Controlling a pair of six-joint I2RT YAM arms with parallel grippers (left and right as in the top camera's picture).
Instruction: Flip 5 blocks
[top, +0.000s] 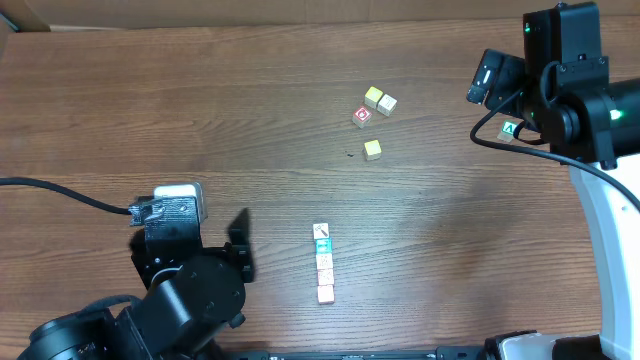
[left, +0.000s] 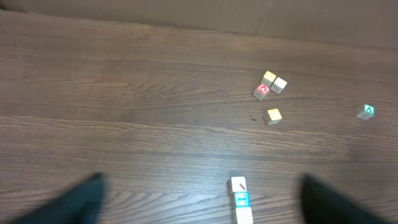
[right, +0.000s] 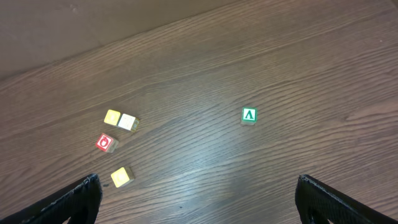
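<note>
The left jaws are standing wide apart and empty at the overhead frame's lower left, just left of the five tiny wooden letter blocks (top: 324, 262), which are lying in a touching column on the brown wooden desk (top: 200, 120) at lower centre, white dark-marked one uppermost, teal-faced one next. The right jaws are gaping empty at upper right near a green "A" cube (right: 249, 116). A red-printed cube (top: 361, 116), a cream cube (top: 387, 104) and two yellow cubes (top: 373, 96) are sitting at upper centre.
</note>
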